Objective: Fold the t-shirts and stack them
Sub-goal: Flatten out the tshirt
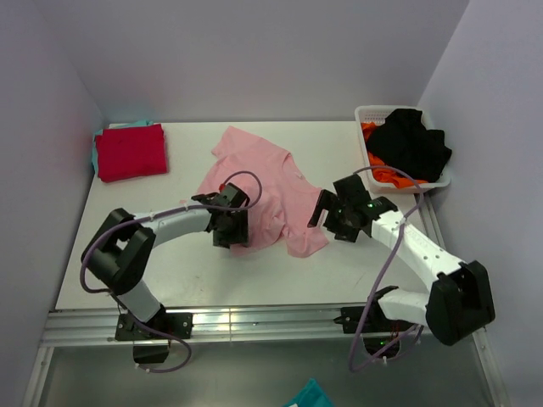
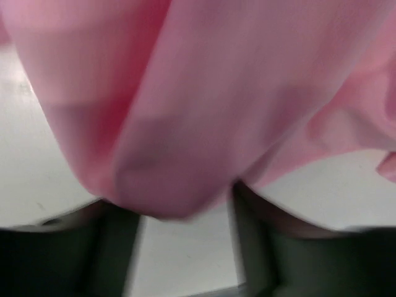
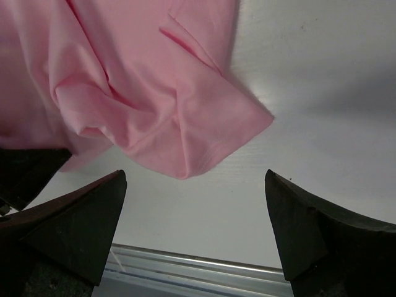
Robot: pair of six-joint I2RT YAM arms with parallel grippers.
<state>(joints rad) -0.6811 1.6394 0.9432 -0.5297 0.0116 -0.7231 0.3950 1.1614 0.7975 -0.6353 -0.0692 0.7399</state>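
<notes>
Pink tee [image 1: 263,182] lies crumpled mid-counter [image 1: 170,271]. The left fingers [image 2: 117,253] are apart with a fold of it bunched right between them. The right fingers [image 3: 74,235] are spread wide, sleeve corner just ahead of them, not touching. Red tee [image 1: 130,151] sits folded far left.

Nothing readable so far, folks: no word, label, brand or number on the pink t-shirt [image 1: 271,186], the red t-shirt [image 1: 130,153], the white basket [image 1: 377,108] or the table [image 1: 170,271].
</notes>
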